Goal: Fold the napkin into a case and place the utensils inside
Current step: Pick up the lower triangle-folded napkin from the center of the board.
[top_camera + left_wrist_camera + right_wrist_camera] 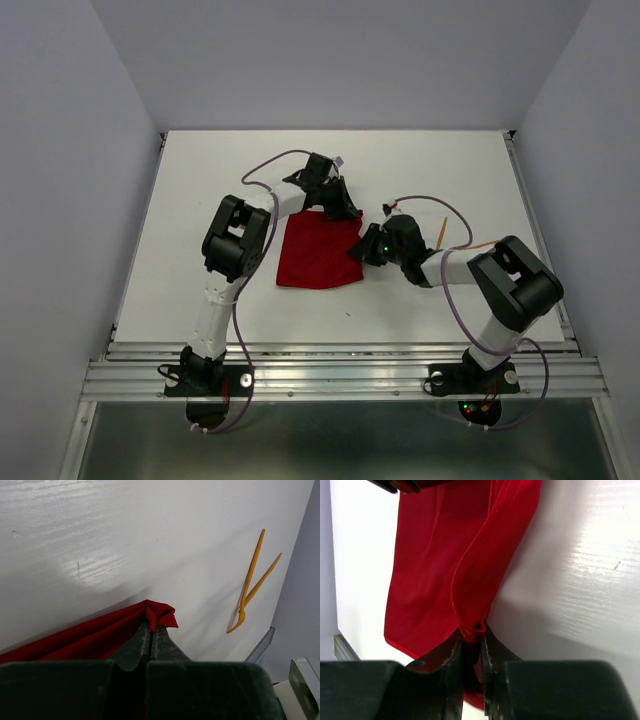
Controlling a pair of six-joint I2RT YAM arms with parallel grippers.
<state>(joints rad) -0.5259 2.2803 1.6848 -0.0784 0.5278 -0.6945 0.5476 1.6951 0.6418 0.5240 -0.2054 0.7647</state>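
The red napkin (318,252) lies on the white table (200,200) between the arms. My left gripper (345,212) is shut on the napkin's far right corner (161,614). My right gripper (358,252) is shut on the napkin's right edge (474,630), lifting that edge into a fold. The napkin fills part of the right wrist view (440,570). The two orange utensils (252,582) lie crossed on the table to the right; in the top view they (443,231) sit behind my right arm. No folded case shows.
The table's right edge rail (260,647) runs close to the utensils. Grey walls close in the table on three sides. A purple cable (430,202) loops above my right arm.
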